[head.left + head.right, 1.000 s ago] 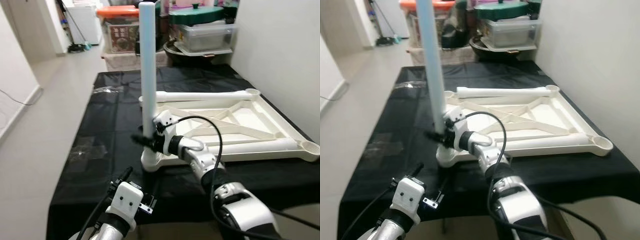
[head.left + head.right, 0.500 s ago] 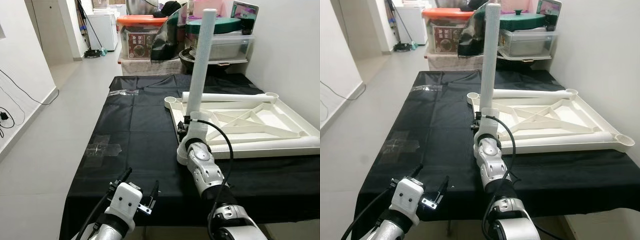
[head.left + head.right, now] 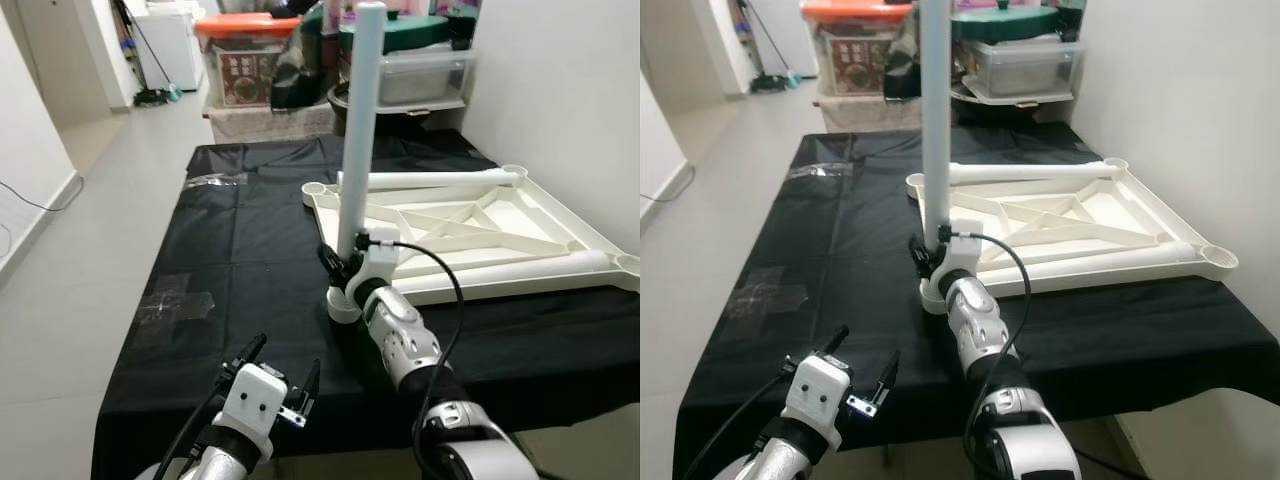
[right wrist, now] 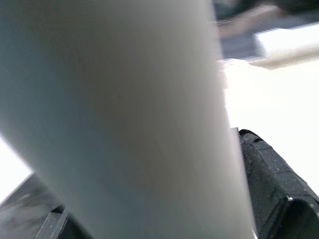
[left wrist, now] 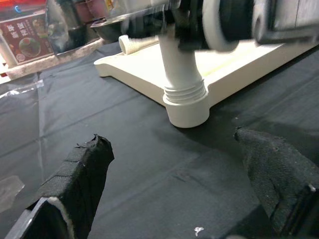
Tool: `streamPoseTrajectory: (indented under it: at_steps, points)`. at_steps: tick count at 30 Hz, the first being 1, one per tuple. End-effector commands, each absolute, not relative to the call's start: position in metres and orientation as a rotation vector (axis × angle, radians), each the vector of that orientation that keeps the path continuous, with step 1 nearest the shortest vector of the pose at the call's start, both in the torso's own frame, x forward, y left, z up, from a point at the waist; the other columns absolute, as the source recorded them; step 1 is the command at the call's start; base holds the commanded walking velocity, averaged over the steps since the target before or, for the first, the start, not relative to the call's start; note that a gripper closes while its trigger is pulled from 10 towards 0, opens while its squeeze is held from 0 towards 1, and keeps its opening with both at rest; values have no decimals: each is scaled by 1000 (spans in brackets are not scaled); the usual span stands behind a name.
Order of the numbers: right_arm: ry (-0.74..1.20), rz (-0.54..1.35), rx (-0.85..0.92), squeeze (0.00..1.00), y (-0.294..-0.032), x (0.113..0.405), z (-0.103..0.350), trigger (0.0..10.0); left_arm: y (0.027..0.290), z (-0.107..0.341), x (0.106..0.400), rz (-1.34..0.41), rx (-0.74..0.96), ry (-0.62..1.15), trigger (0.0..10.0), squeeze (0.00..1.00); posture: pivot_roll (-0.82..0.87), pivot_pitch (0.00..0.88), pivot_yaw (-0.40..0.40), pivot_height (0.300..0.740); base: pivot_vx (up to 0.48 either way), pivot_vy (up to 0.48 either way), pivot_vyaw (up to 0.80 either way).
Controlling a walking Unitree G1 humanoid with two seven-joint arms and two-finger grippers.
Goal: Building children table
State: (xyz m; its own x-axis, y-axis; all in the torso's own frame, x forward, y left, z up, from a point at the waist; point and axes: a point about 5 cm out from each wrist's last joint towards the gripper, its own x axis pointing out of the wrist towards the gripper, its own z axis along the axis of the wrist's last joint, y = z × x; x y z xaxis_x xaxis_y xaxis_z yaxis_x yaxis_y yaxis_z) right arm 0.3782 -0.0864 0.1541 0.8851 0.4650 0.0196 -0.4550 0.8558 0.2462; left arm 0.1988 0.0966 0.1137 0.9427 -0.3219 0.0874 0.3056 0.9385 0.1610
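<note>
A white children's table top (image 3: 560, 215) lies upside down on the black-clothed table (image 3: 250, 250). One white leg (image 3: 360, 120) stands upright in its near-left corner socket (image 5: 187, 104). My right gripper (image 3: 345, 262) is shut on this leg low down, just above the socket; the leg (image 4: 124, 109) looms close beside a black finger (image 4: 271, 174) in the right wrist view. Two loose legs lie on the top, one along the far edge (image 3: 430, 180) and one along the near edge (image 3: 520, 268). My left gripper (image 3: 288, 355) hovers open near the table's front edge, short of the socket, holding nothing.
A white wall (image 3: 560, 80) runs close along the table's right side. Beyond the far end stand an orange-lidded box (image 3: 245, 60), a green-lidded container (image 3: 400, 35) and a clear bin (image 3: 420, 75). Open floor (image 3: 110, 200) lies to the left. Clear tape (image 3: 175, 300) sticks to the cloth.
The head camera has swayed, so the whole scene shifts. My right wrist has turned around the upright leg while staying shut on it. The left gripper has held its place.
</note>
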Motion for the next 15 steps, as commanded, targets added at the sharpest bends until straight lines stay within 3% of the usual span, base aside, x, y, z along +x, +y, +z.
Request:
streamPoseTrajectory:
  at_steps: [1,7,10,15]
  points:
    - [54,687,245,0,-86,378,160,10000,97,110,198,-321,143,-95,10000,0,1,0,-5,740,0,0,0]
    - [127,1019,169,0,-88,369,158,10000,98,110,199,-322,144,-96,10000,0,1,0,-5,740,0,0,0]
    - [219,1279,38,0,-89,359,151,10000,97,110,199,-321,144,-96,10000,0,11,0,-12,740,0,0,0]
    - [258,1421,-41,0,-87,354,150,10000,96,109,199,-323,142,-95,10000,0,14,0,-15,740,0,0,0]
